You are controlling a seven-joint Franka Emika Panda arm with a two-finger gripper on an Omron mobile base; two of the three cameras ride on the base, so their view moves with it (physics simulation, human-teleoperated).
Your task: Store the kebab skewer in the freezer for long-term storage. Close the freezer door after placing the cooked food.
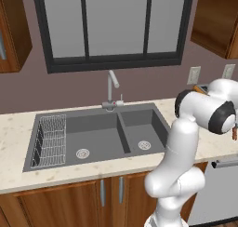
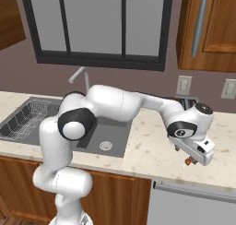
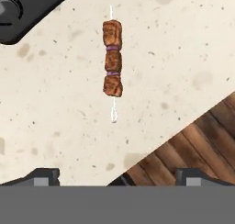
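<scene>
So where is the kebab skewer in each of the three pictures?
Left base view: skewer, likely the brown bit at the right edge.
Right base view: skewer, lower right, mostly hidden by the arm.
Hand view: skewer, upper middle, lying flat.
Shared landmark: the speckled counter under it.

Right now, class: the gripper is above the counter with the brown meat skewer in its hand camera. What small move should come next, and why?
Probably lower the open gripper straight down and slightly forward over the brown-cubed kebab skewer. It lies flat and free on the speckled beige counter, ahead of the fingertips, near the counter's edge, with the jaws wide and nothing between them.
</scene>
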